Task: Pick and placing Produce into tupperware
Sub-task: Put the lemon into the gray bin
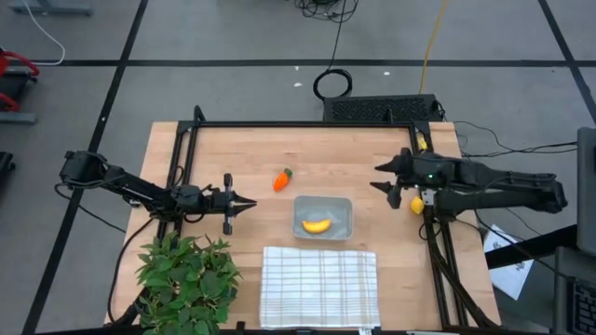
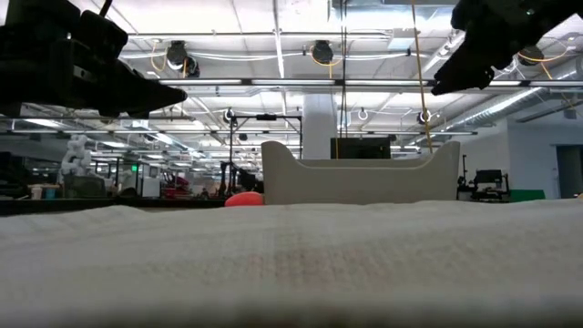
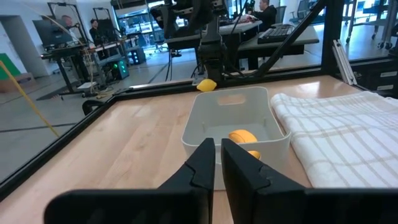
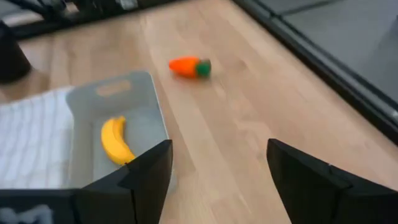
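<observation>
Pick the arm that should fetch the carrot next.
Probably the left. Its gripper is shut, but sits a little nearer the carrot on open table. The right gripper is open, farther off, closer to the small yellow piece. The banana already lies in the container.

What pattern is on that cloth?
The cloth is white with a faint check of thin lines, clearest in the high view.

- Grey floor (image 1: 233,37) crossed by dark tape lines around the light wooden surface (image 1: 354,158).
- Black cable coil (image 1: 332,84) and a yellow cord (image 1: 430,42) lie on the floor beyond it.
- High ceiling with pipes and round lamps (image 2: 322,51).
- Workbenches, monitors (image 3: 53,31) and people at desks farther back.
</observation>
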Controlling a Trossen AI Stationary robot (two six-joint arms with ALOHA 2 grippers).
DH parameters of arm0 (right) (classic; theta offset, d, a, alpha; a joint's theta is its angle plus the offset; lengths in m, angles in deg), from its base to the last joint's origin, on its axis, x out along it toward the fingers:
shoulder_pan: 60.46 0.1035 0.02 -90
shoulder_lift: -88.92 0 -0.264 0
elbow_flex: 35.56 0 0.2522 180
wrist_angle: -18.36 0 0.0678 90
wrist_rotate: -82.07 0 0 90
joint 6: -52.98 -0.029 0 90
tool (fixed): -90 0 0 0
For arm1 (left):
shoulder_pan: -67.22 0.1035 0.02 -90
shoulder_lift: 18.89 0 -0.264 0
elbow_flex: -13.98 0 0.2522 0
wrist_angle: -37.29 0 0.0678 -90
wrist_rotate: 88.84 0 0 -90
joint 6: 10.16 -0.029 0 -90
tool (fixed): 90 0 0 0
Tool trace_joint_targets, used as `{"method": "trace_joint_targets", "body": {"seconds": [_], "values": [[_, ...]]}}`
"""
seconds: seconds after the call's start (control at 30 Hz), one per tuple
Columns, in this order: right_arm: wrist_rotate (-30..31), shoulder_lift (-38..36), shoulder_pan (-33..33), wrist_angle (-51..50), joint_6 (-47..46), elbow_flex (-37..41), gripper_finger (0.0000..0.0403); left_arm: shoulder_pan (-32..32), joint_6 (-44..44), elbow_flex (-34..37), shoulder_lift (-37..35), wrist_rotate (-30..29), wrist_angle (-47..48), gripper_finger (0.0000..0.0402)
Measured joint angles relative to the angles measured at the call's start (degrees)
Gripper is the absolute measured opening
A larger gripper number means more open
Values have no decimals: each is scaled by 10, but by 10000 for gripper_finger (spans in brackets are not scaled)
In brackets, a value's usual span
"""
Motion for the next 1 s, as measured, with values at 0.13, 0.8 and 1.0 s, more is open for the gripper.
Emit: {"method": "trace_joint_targets", "body": {"seconds": [0.13,0.8,1.0], "values": [[-1,42,-18,-57,-10,-35,260,0,0,0,0,0,0,33],[-78,152,-95,-422,-89,-126,261,0,1,0,0,0,1,33],[-80,207,-96,-456,-83,-126,264,0,1,0,0,0,1,33]]}}
